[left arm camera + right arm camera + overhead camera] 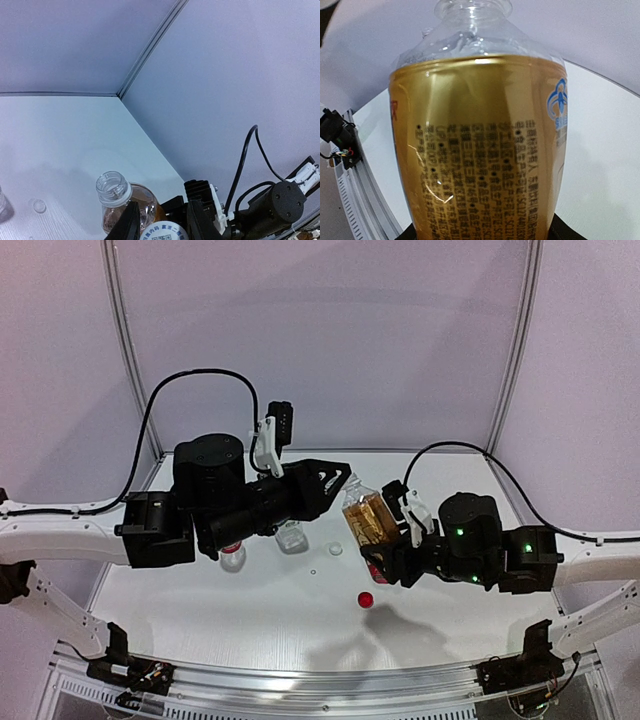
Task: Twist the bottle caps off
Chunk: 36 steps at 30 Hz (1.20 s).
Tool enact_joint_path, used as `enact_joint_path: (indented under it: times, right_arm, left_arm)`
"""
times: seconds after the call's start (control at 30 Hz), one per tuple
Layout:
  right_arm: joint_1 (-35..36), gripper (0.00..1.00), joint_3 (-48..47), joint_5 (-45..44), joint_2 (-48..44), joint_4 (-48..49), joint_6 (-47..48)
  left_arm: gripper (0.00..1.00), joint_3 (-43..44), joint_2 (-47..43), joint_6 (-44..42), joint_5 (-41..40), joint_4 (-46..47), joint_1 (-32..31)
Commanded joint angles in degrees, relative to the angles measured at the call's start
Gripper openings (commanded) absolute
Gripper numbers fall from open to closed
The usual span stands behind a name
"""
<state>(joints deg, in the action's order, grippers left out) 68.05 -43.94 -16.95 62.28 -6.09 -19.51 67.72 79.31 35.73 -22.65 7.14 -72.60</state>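
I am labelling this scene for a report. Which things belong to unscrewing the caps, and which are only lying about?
Job: amber bottle, neck open, in the right tool; blue-and-white cap in the left tool; red cap and white cap on the table; clear bottle; red-labelled bottle, half hidden under the left arm.
Just there: black cables; metal rail.

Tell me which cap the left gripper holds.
The blue-and-white cap, pinched between the left gripper fingers. The red cap and the white cap lie loose on the table.
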Motion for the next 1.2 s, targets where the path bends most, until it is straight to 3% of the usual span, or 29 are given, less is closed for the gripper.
enact_joint_path:
  times: [0.0,0.33,0.6,0.9,1.17]
  right_arm:
    - [-0.07,0.00,-2.60,-3.87,1.85,-2.44,-1.16]
    - [-0.11,0.00,-2.62,-4.28,1.61,-2.72,-1.26]
    - [-0.08,0.00,-0.51,-5.66,-3.04,-1.56,-1.95]
    - [-0.11,0.00,2.62,-6.65,-9.89,-0.06,-3.11]
    - [-0.07,0.00,5.59,-7.53,-16.82,1.37,-4.02]
  left_arm:
    - [0.04,1.25,-0.64,3.67,-3.45,-0.05,-0.18]
    - [0.04,-1.47,-3.00,-3.39,-3.72,0.15,-0.45]
    - [0.04,-5.50,-3.66,-7.06,-10.00,-4.69,-1.40]
    - [0.04,-3.12,5.69,-4.72,-11.58,-14.30,-0.79]
    - [0.04,-0.78,17.56,-2.07,-5.57,-12.91,2.06]
